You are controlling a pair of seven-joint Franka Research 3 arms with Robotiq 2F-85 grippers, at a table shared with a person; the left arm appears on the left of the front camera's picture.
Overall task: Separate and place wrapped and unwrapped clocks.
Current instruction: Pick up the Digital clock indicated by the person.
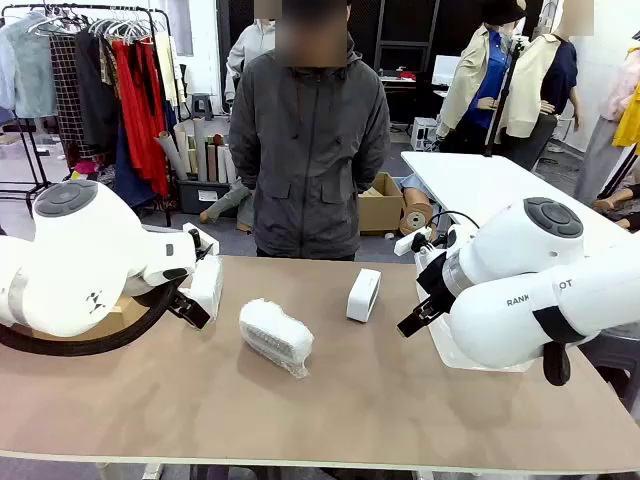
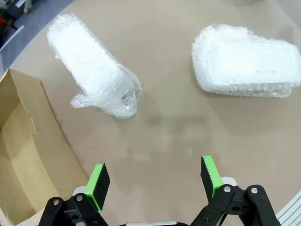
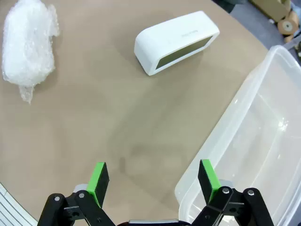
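Observation:
Two wrapped clocks in crinkly bubble wrap lie on the brown table: one [image 2: 94, 66] near the cardboard box, the other [image 2: 244, 61] toward the middle [image 1: 275, 336]. The bare white unwrapped clock [image 1: 363, 295] stands on its edge past the middle and shows in the right wrist view [image 3: 176, 42]. My left gripper [image 2: 154, 181] hangs open above the table, short of both wrapped clocks, with nothing between its green pads. My right gripper [image 3: 153, 181] is open too, over the table beside the clear tub, with the bare clock well ahead of it.
An open brown cardboard box [image 2: 23, 155] sits at the table's left end under my left arm. A clear plastic tub [image 3: 254, 146] stands at the right under my right arm. A person [image 1: 305, 140] in a grey jacket stands at the far edge, hands out of sight.

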